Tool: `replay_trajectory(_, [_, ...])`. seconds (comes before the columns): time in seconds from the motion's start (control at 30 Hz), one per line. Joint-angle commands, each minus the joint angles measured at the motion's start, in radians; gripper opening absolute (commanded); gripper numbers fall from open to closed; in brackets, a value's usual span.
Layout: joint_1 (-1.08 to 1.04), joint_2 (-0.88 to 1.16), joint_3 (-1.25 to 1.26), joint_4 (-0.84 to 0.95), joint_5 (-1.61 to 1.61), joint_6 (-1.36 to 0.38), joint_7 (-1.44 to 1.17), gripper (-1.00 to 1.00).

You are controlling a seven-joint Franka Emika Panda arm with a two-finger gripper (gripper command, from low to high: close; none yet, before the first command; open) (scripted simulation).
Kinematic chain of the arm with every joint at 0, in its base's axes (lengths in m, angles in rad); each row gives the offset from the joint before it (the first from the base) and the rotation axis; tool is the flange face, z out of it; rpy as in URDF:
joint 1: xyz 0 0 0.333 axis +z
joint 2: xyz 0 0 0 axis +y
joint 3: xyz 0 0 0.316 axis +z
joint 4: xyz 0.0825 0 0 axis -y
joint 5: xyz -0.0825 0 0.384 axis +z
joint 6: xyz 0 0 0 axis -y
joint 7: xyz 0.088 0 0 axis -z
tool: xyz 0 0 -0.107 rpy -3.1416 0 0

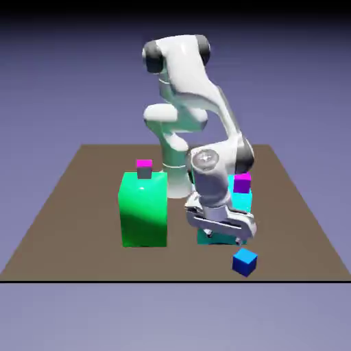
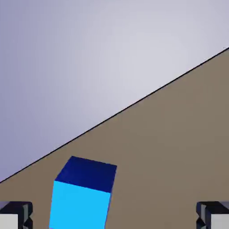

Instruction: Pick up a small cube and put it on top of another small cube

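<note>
We are seeing the small blue cube [image 1: 245, 262] sitting on the brown tabletop [image 1: 62, 212] close to its near edge, toward the exterior view's right, clear of the big cyan block [image 1: 241, 199] and the big green block [image 1: 144, 209], each of which is carrying a small magenta-topped cube [image 1: 242, 183]. Our gripper [image 1: 221, 232] is hanging low just beside the blue cube, and in the hand view its fingertips [image 2: 15, 216] are standing wide apart with nothing between them, the cube [image 2: 85, 193] lying nearer the left one.
</note>
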Motion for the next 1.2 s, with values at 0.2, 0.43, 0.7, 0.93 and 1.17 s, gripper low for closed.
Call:
replay_trajectory(0.2, [-0.058,0.202,0.099,0.12,-0.003,-0.104,0.144,0.0])
replay_trajectory(0.43, [-0.227,0.377,0.298,0.085,-0.239,0.037,0.289,-1.0])
replay_trajectory(0.7, [-0.025,0.151,0.065,0.124,0.039,-0.15,0.106,-1.0])
replay_trajectory(0.93, [0.001,-0.102,0.09,0.093,0.024,-0.426,-0.053,-1.0])
replay_trajectory(1.17, [0.028,-0.356,0.116,0.063,0.009,-0.703,-0.212,-1.0])
